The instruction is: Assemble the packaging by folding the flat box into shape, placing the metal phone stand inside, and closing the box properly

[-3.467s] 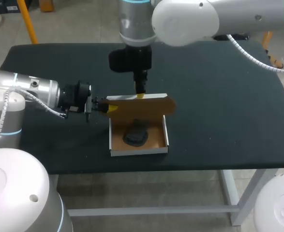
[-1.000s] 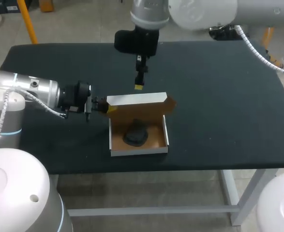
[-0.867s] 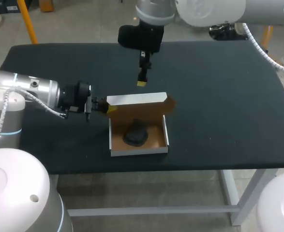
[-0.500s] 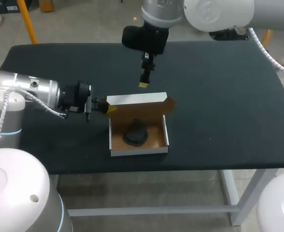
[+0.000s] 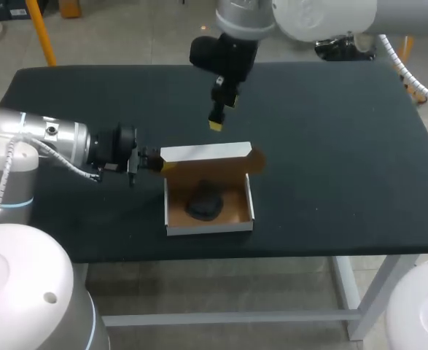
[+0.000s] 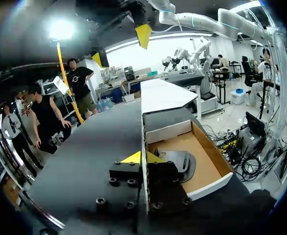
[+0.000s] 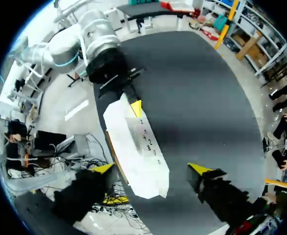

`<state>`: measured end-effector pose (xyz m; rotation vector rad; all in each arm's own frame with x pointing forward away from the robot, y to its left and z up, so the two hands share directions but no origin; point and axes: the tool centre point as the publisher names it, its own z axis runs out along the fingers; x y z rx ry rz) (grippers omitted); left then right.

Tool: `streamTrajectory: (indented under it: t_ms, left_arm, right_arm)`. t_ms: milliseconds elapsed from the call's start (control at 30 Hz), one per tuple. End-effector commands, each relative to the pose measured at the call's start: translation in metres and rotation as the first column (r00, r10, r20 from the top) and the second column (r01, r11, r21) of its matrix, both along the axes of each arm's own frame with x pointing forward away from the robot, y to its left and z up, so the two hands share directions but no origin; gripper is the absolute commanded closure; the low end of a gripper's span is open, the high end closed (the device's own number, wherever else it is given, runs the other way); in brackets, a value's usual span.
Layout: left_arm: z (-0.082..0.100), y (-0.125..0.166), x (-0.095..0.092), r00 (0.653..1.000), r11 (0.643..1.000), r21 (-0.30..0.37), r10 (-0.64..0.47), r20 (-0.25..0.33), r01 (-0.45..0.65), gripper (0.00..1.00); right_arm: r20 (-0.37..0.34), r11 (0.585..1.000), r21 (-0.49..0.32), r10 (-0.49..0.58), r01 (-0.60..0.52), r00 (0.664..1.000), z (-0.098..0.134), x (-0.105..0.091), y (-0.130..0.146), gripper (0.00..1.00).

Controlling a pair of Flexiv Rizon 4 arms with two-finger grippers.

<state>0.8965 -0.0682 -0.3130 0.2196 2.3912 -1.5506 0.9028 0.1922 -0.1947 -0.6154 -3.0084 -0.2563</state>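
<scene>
The brown box (image 5: pixel 210 226) sits open on the black table (image 5: pixel 330 146). The dark metal stand (image 5: pixel 204 203) lies inside it. The left gripper (image 6: pixel 143 158) is at the box's back left corner, and its fingers pinch the edge of the standing lid (image 5: pixel 206 152). The right gripper (image 7: pixel 152 169) hangs above the box with its fingers spread wide, holding nothing.

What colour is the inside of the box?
Plain cardboard brown. The box shows it best in the left wrist view.
</scene>
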Motion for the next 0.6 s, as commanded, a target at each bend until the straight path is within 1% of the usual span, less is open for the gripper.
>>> streamTrajectory:
  t_ms: [33,100,133,167,200,267,300,333,433,500,533,567,600]
  left_arm:
    - [-0.004,0.0,-0.011,0.998,1.0,0.009,0.022,0.058,-0.022,1.0]
    - [-0.005,0.001,-0.012,0.998,1.0,0.009,0.023,0.064,-0.024,1.0]
    - [-0.005,0.002,-0.013,0.996,1.0,0.006,0.018,0.09,-0.018,1.0]
    - [-0.005,0.002,-0.013,0.996,1.0,0.006,0.018,0.09,-0.018,1.0]
    - [-0.007,0.002,-0.016,0.992,1.0,0.012,0.01,0.123,-0.011,1.0]
    - [-0.008,0.003,-0.016,0.99,1.0,0.016,0.014,0.142,-0.016,1.0]
    - [-0.008,0.003,-0.018,0.987,1.0,0.02,0.01,0.161,-0.013,1.0]
    - [-0.008,0.003,-0.018,0.986,1.0,0.02,0.012,0.165,-0.016,1.0]
    - [-0.012,0.002,-0.021,0.976,0.999,0.043,-0.001,0.216,-0.009,1.0]
    - [-0.012,0.002,-0.021,0.976,0.999,0.043,-0.003,0.219,-0.007,1.0]
    - [-0.013,0.002,-0.021,0.969,0.998,0.058,-0.001,0.249,-0.014,1.0]
    - [-0.013,0.002,-0.021,0.969,0.998,0.058,-0.001,0.249,-0.014,1.0]
    - [-0.014,0.002,-0.022,0.964,0.997,0.073,-0.003,0.265,-0.017,1.0]
  right_arm:
    - [-0.038,0.996,-0.011,-0.093,0.092,0.995,0.002,0.004,-0.004,0.0]
    - [-0.041,0.994,-0.008,-0.105,0.105,0.994,0.002,0.004,-0.004,0.0]
    - [-0.054,0.99,-0.013,-0.143,0.142,0.988,0.002,0.003,-0.006,0.0]
    - [-0.054,0.99,-0.013,-0.143,0.142,0.988,0.002,0.003,-0.006,0.0]
    - [-0.072,0.984,-0.02,-0.181,0.18,0.981,0.001,0.001,-0.008,0.0]
    - [-0.092,0.978,-0.013,-0.208,0.208,0.974,0.0,-0.001,-0.009,0.0]
    - [-0.101,0.973,-0.009,-0.229,0.229,0.968,0.001,-0.004,-0.011,0.0]
    - [-0.103,0.973,-0.01,-0.232,0.233,0.967,0.0,-0.005,-0.011,0.0]
    - [-0.125,0.964,0.003,-0.262,0.265,0.957,-0.001,-0.012,-0.015,0.0]
    - [-0.125,0.964,0.003,-0.264,0.266,0.956,-0.002,-0.012,-0.015,0.0]
    - [-0.125,0.964,0.003,-0.264,0.266,0.956,-0.002,-0.012,-0.015,0.0]
    - [-0.125,0.964,0.003,-0.264,0.266,0.956,-0.002,-0.012,-0.015,0.0]
    - [-0.125,0.964,0.003,-0.264,0.266,0.956,-0.002,-0.012,-0.015,0.0]
